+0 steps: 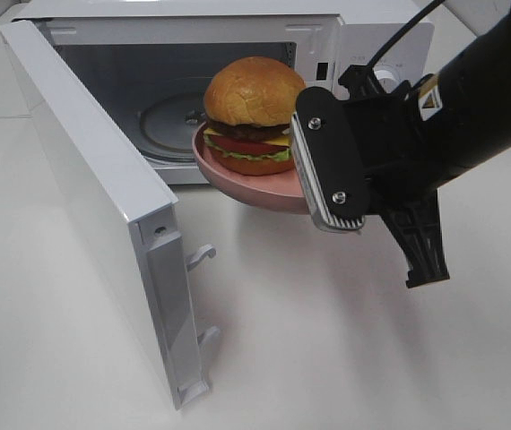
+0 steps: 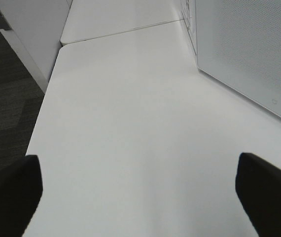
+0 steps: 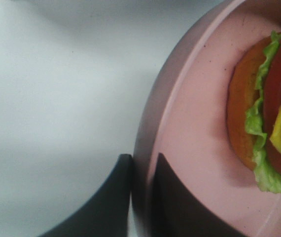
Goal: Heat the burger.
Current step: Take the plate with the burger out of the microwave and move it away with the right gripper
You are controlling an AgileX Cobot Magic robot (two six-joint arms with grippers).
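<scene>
Your right claw (image 1: 314, 199) is pinching the pink plate (image 1: 238, 184) rim, holding the burger (image 1: 251, 115) before the open microwave (image 1: 238, 54); left claw (image 2: 140, 192) is gaping over the worktop (image 2: 130, 123).

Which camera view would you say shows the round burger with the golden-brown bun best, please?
The exterior high view: the round burger with the golden-brown bun appears whole there, sitting on the pink round plate before the open white microwave. The right wrist view shows only its edge, with lettuce. The left wrist view shows none of it.
</scene>
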